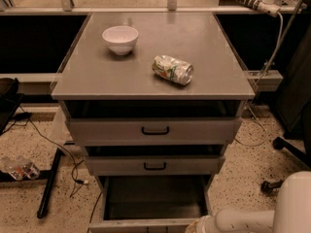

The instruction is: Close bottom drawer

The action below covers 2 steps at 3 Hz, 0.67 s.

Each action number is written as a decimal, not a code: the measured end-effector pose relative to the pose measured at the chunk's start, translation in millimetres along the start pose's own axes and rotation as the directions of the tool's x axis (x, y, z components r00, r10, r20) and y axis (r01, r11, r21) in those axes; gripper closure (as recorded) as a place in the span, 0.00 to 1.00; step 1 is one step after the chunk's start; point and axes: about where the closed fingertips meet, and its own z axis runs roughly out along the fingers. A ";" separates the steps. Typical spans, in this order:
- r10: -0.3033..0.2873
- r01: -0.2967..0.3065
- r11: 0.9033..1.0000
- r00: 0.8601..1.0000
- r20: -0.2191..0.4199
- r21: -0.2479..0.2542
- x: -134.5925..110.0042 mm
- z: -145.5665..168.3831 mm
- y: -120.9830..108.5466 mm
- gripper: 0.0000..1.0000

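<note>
Camera view: bottom drawer (154, 201) open; tool (196, 225) at front-right corner.

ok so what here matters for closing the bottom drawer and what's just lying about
For the job: bottom drawer, pulled out; gripper, in view at the tip of the white arm at bottom right.
Lying about: white bowl, crushed can.
</note>
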 end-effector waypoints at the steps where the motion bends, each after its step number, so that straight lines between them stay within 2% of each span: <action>1: 0.046 -0.046 0.997 0.999 0.000 0.060 20.4 4.7 -19.0 1.00; 2: 0.046 -0.046 0.997 0.999 0.000 0.060 20.3 4.9 -19.2 0.81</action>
